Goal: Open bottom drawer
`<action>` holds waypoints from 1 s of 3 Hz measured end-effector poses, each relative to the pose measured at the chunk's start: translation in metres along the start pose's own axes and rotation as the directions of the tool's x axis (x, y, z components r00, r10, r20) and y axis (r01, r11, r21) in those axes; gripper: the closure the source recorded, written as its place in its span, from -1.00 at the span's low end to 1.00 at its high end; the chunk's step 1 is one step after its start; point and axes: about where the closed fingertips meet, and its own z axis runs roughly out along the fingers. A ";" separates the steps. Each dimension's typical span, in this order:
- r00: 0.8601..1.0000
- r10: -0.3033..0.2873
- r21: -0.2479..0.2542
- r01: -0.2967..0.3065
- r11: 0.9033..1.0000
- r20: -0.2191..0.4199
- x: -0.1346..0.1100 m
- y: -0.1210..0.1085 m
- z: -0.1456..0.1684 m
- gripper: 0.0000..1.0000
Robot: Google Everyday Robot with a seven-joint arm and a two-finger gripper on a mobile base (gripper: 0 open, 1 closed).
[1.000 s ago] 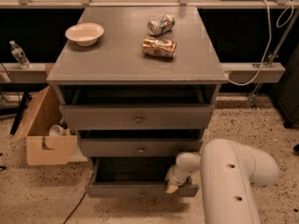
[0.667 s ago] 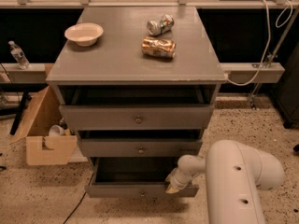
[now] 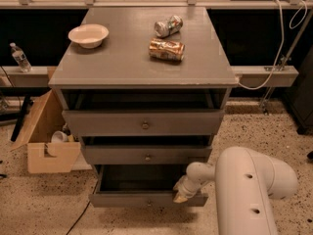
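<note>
The pincer (image 3: 180, 196) is small and pale against the right end of the bottom drawer's (image 3: 124, 199) front, right at its top edge; whether it is apart, together or clamped there I cannot tell. The white, rounded arm (image 3: 252, 187) is cut off at the lower frame edge. The bottom drawer sits lowest in the grey bench (image 3: 122, 65), near the floor, standing out furthest, its inside dark and unreadable.

There are three grey wooden drawers, each with one small round metal knob: top (image 3: 112, 122), middle (image 3: 117, 155), bottom. All three stand partly out.

On the bench top are one shallow cream bowl (image 3: 88, 35) and two cans lying on their sides: a crumpled silver one (image 3: 168, 26) and a gold one (image 3: 167, 50).

To the left, an open cardboard box (image 3: 51, 155) stands on the speckled floor and a clear bottle (image 3: 20, 58) on a ledge. A white cable (image 3: 274, 43) hangs at right.
</note>
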 end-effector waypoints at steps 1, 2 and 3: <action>1.000 0.000 0.000 0.000 1.000 0.000 0.000 0.000 0.000 -0.44; 1.000 -0.010 -0.023 0.011 1.000 0.008 -0.001 0.008 0.003 -0.93; 1.000 -0.025 -0.073 0.026 0.997 0.006 -0.007 0.029 0.009 -1.00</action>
